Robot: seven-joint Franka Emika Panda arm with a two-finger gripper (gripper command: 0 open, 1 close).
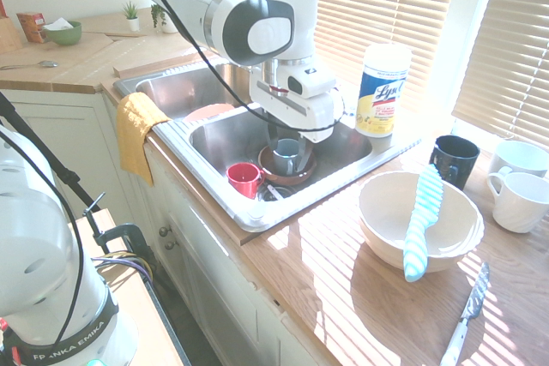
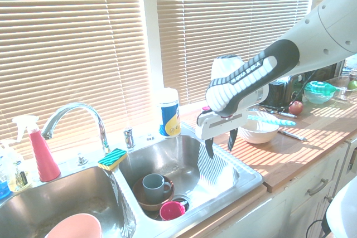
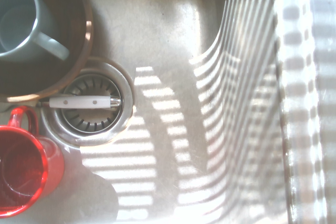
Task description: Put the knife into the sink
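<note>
Second exterior view: my gripper (image 2: 221, 142) is positioned above the basin nearer the countertop, fingers pointing down. The fingers are set wide apart, with nothing between them.

Below my fingers is the rectangular stainless steel sink (image 2: 244, 184), a two-basin unit with a raised rim. In the basin under me, a round brown bowl (image 3: 83, 72) holds a grey-blue mug (image 3: 39, 38). Just beside that bowl is a glossy red mug (image 3: 52, 166). A utensil with a white handle (image 3: 79, 102) lies over the round metal drain strainer (image 3: 92, 124).

Outward from me on the countertop side, the task item, a long turquoise knife with white diagonal stripes (image 1: 426, 203), rests across the rim of a round white bowl (image 1: 386, 242). It is outside the sink and apart from my fingers. A slim silver table knife (image 1: 472, 302) lies on the wooden countertop (image 1: 343, 315) near that bowl. A black mug (image 1: 455, 160) and two white mugs (image 1: 521, 201) stand beyond the bowl.

On the window side of the sink stands a white, blue and yellow cylindrical wipes container (image 2: 169, 116). Farther out are a green and yellow sponge (image 2: 112, 159), a tall curved chrome faucet (image 2: 102, 132), and a pink bowl (image 2: 75, 228) in the other basin.
</note>
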